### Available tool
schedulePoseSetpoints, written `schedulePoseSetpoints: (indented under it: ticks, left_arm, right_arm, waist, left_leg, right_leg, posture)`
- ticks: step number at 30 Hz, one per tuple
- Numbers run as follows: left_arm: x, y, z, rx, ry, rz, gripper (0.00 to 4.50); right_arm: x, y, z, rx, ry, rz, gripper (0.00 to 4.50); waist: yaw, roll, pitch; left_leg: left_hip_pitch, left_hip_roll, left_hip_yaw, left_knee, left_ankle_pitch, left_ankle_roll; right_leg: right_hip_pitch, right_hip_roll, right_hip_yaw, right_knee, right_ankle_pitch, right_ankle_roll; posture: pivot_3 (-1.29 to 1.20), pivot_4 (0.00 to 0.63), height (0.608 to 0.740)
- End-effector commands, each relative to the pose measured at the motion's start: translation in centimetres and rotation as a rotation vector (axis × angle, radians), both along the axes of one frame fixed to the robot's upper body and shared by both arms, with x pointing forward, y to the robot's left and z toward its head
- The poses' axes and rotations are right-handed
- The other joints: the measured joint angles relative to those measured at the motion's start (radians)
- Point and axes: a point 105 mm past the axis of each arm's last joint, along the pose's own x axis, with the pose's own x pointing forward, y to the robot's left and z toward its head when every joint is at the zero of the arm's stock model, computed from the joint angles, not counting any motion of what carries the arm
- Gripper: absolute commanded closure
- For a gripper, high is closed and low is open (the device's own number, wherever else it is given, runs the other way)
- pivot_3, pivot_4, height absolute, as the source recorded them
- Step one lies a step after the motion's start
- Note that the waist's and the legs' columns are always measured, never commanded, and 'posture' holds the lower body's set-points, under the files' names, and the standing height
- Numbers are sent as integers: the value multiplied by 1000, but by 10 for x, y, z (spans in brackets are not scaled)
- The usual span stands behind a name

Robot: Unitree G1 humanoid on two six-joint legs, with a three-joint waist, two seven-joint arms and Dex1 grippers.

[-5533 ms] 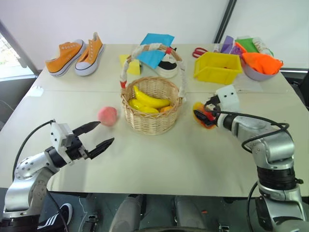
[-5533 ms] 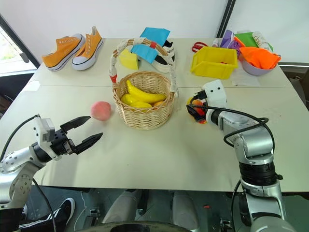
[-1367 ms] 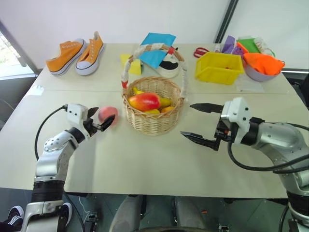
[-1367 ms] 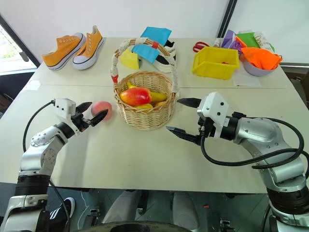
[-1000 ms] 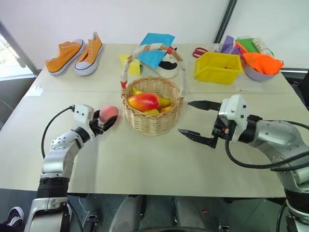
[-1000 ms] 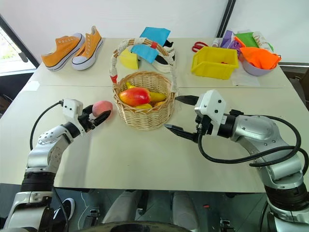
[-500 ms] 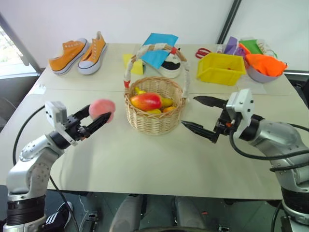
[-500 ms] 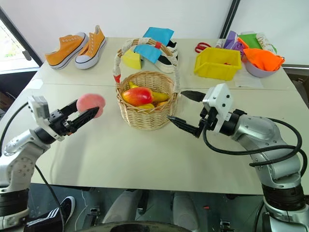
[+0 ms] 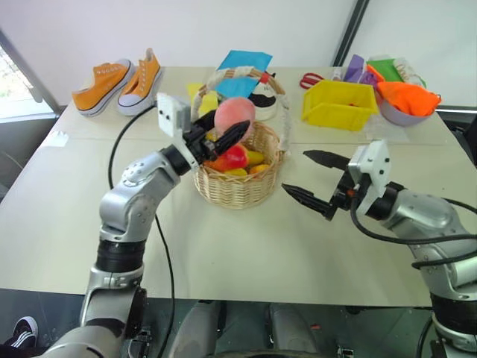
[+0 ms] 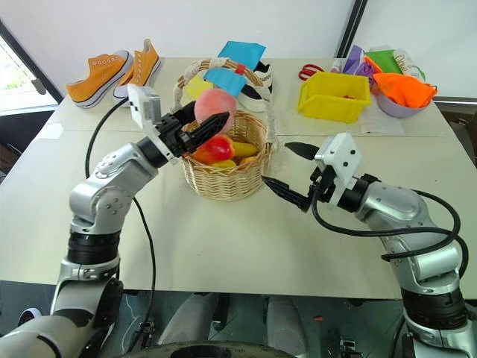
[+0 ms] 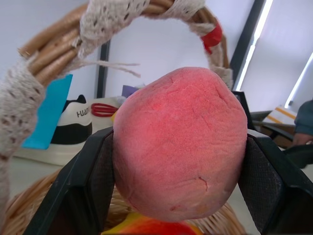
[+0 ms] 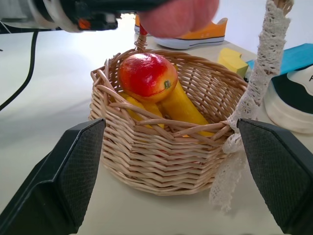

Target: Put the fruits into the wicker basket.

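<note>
My left gripper [image 9: 223, 128] is shut on the pink peach [image 9: 233, 115] and holds it in the air just above the wicker basket [image 9: 238, 186], under its cloth-wrapped handle [image 9: 277, 97]. The left wrist view has the peach [image 11: 180, 143] clamped between both black fingers [image 11: 88, 186]. A red and yellow mango [image 12: 147, 77] lies inside the basket on the yellow bananas [image 12: 183, 106]. My right gripper [image 9: 307, 179] stands open to the right of the basket, a little above the table, with nothing between its fingers.
At the back of the table are orange sneakers [image 9: 119, 80], a blue sheet [image 9: 240, 63], a black and white shoe [image 9: 262, 104], red scissors [image 9: 309, 79], a yellow plastic bin [image 9: 337, 103] and a bowl with orange cloth [image 9: 405, 101].
My left arm has lifted the peach off the table and swung it right, from beside the basket to above it. The right gripper is open and has risen and turned.
</note>
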Motion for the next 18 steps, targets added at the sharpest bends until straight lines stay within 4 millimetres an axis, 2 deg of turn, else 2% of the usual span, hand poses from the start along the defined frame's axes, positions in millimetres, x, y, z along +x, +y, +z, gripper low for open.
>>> schedulePoseSetpoints:
  ticks: [1,2,3,9,14,18]
  left_arm:
    - [6,-6,9,3,-34,24,980]
    - [8,-6,9,4,-31,34,409]
    - [7,-6,10,-4,-31,28,58]
    - [-8,-8,9,-7,-35,-33,58]
    - [-19,1,15,-49,-56,-20,58]
    - [-46,10,21,-22,-126,-89,58]
  right_arm:
    - [-3,4,15,16,-78,4,0]
    - [-3,4,15,13,-80,2,0]
    - [-3,5,15,13,-80,2,0]
    - [-3,5,13,18,-66,2,0]
    - [1,4,14,39,-69,-9,0]
    - [16,-7,20,98,-80,-117,0]
  waist:
    - [2,0,0]
    - [3,0,0]
    - [5,0,0]
    - [7,0,0]
    - [6,0,0]
    - [1,0,0]
  left_leg:
    - [0,0,0,1,0,0]
    - [0,0,0,1,0,0]
    - [0,-1,0,1,0,0]
    - [0,-1,0,1,0,0]
    - [0,0,0,1,0,0]
    - [0,0,0,1,0,0]
  right_leg:
    - [0,0,0,0,0,0]
    - [0,0,0,0,0,0]
    - [1,-1,0,0,0,0]
    - [0,-1,0,0,0,0]
    - [0,-1,0,0,0,0]
    - [0,0,0,0,0,0]
  posture:
    - [0,150,740]
    - [0,150,740]
    - [0,150,740]
    - [0,150,740]
    - [0,150,740]
    - [0,150,740]
